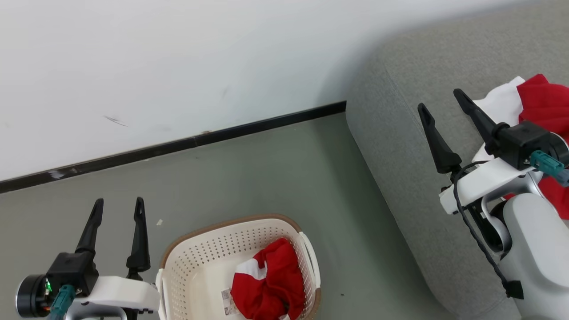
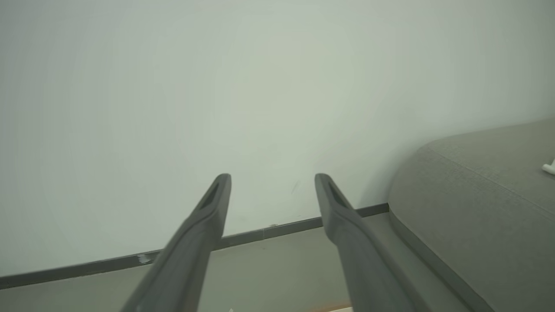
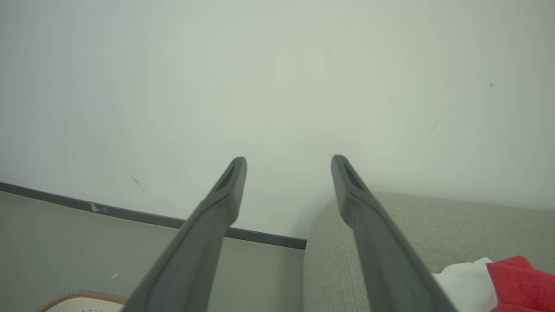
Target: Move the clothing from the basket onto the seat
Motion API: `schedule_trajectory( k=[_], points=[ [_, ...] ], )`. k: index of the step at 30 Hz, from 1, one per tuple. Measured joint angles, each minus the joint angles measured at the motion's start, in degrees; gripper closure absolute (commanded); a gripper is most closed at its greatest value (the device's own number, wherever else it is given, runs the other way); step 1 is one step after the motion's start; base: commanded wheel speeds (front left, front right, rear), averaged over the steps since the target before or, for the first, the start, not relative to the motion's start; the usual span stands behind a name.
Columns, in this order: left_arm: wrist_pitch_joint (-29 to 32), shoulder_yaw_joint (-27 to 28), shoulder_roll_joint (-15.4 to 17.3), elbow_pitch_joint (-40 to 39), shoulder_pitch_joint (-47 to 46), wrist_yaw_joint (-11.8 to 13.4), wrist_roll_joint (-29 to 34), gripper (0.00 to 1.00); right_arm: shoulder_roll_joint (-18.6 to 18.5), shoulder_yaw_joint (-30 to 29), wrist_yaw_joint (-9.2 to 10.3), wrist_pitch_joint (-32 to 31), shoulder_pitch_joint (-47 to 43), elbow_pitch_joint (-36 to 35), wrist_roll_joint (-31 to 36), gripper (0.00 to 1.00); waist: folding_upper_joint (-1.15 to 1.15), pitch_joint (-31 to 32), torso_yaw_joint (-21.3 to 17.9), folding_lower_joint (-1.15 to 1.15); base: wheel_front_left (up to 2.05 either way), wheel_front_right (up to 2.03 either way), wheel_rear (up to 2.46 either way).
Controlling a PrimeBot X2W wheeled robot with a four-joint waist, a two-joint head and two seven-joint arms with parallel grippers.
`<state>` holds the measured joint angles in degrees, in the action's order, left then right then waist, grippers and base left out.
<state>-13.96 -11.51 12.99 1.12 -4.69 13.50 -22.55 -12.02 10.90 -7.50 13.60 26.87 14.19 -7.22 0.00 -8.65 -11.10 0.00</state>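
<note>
Stretching along the right, the seat [image 1: 391, 146] is bearing red-and-white clothing [image 1: 540, 104] just beside the right gripper [image 1: 440, 98], which is gaping wide and empty. The basket [image 1: 195, 262] is holding another red piece [image 1: 271, 280] near the left gripper [image 1: 119, 202], likewise spread empty.

Baskets: we are counting one basket [image 1: 200, 262].
Seats: we are counting one seat [image 1: 400, 133].
Clothing: we are seeing two red-and-white pieces, the piece in the basket [image 1: 271, 284] and the piece on the seat [image 1: 540, 100].
Grippers: we are counting two, the left gripper [image 1: 119, 201] and the right gripper [image 1: 439, 99].
Fingers: we are counting four dark fingers [image 1: 91, 229], two on each gripper.
</note>
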Motion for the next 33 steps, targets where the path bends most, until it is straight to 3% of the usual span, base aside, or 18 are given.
schedule_trajectory(
  k=[14,33],
  points=[
    [-0.3,0.4,-1.8,3.0,3.0,0.5,-0.1,0.00,5.0,-4.3,0.00,0.0,-10.5,0.6,3.3,0.00,0.00,5.1,4.5,0.00,0.00,0.00,0.00],
    [-0.3,-0.5,-2.8,6.7,5.8,-0.1,0.5,0.00,8.4,-7.0,0.00,0.0,-24.4,-2.4,6.4,0.00,0.00,10.5,7.5,0.00,0.00,0.00,0.00]
  ],
)
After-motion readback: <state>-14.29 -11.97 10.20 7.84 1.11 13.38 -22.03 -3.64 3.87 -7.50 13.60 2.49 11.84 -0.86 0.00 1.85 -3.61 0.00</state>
